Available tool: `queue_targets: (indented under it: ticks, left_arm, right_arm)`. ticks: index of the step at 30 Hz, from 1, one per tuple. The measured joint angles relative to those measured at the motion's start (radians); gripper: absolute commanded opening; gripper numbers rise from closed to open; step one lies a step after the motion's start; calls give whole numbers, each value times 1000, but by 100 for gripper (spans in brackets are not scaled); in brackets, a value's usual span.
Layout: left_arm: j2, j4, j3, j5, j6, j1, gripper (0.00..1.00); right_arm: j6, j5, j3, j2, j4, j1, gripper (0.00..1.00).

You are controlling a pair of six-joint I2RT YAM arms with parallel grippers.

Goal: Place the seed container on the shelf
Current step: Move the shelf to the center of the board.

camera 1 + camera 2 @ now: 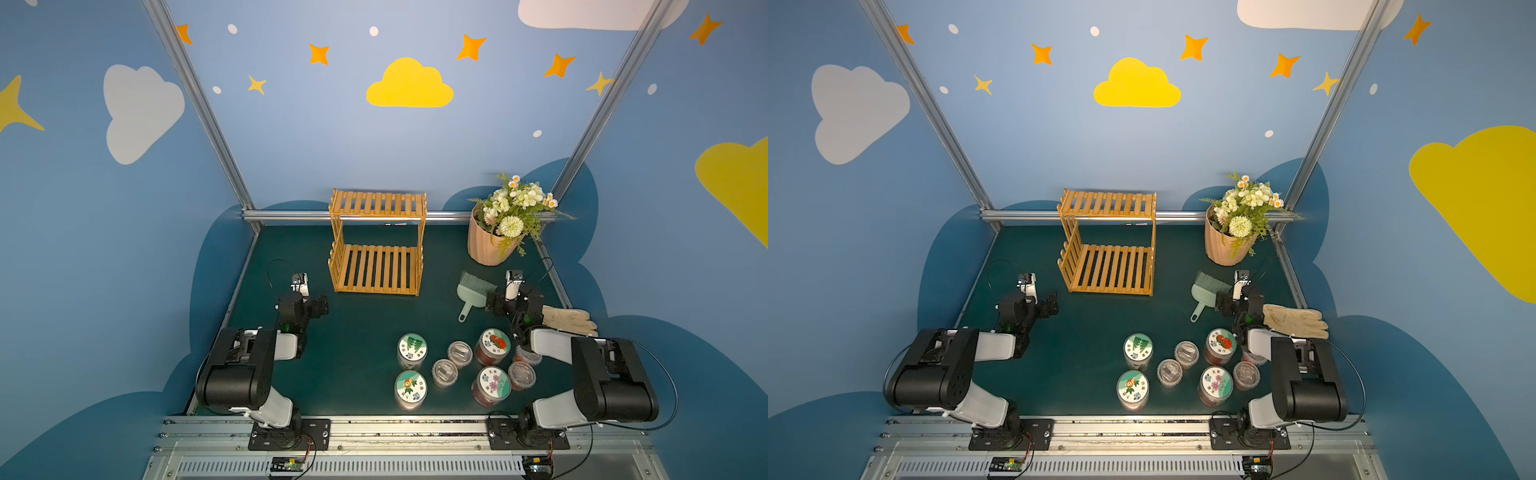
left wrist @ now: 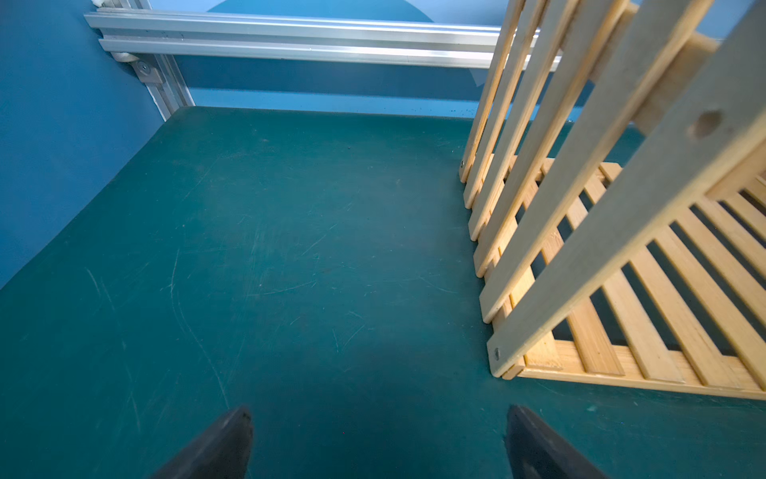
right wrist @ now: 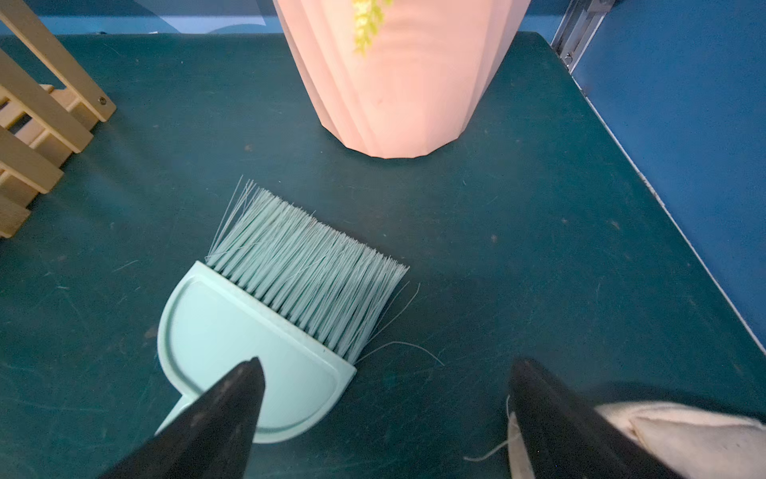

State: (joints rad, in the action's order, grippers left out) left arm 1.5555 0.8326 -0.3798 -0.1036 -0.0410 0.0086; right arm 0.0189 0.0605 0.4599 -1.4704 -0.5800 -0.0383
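Both top views take in the whole table [image 1: 357,332]. The shelf [image 1: 376,245] stands at the far middle, and the seed containers [image 1: 412,348] (four tall jars with pictured lids) sit upright in a cluster at the near right, well apart from it. Smaller clear-lidded tubs [image 1: 459,353] stand among them, one half hidden under the right arm. The wrist views catch none of this cluster, but they settle what the top views leave too small to read. In the left wrist view the left gripper [image 2: 379,410] has its two dark fingers spread wide over bare green table, gripping nothing, with the shelf's slatted side just to the right. In the right wrist view the right gripper [image 3: 386,361] likewise gapes wide and empty. One finger lies over the body of a mint brush [image 3: 257,323] (touching or hovering, I cannot tell). The pink flowerpot [image 3: 398,91] stands farther off, and pale gloves [image 3: 684,435] lie beside the other finger. Only the top views show the pot's flowers and the gloves' full length at the right edge.
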Motion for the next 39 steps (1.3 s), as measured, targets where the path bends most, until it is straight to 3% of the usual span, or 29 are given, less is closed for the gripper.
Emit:
queue_targets:
  ticks: [17, 24, 34, 37, 39]
  left_arm:
    - [-4, 0, 5, 0, 4, -1, 100]
    - [-100, 17, 58, -43, -3, -7, 100]
    - [-373, -202, 38, -113, -79, 0, 100]
    - [-431, -357, -36, -126, -141, 6, 100]
    - [-452, -471, -116, -130, -193, 8, 100]
  right_arm:
    - [1, -2, 0, 2, 5, -3, 98]
    - [-24, 16, 106, 60, 202, -5, 98]
    - [-144, 34, 140, 268, 482, -5, 98]
    - [-257, 16, 189, 314, 571, -4, 98]
    - [-317, -58, 236, 339, 633, 0, 98]
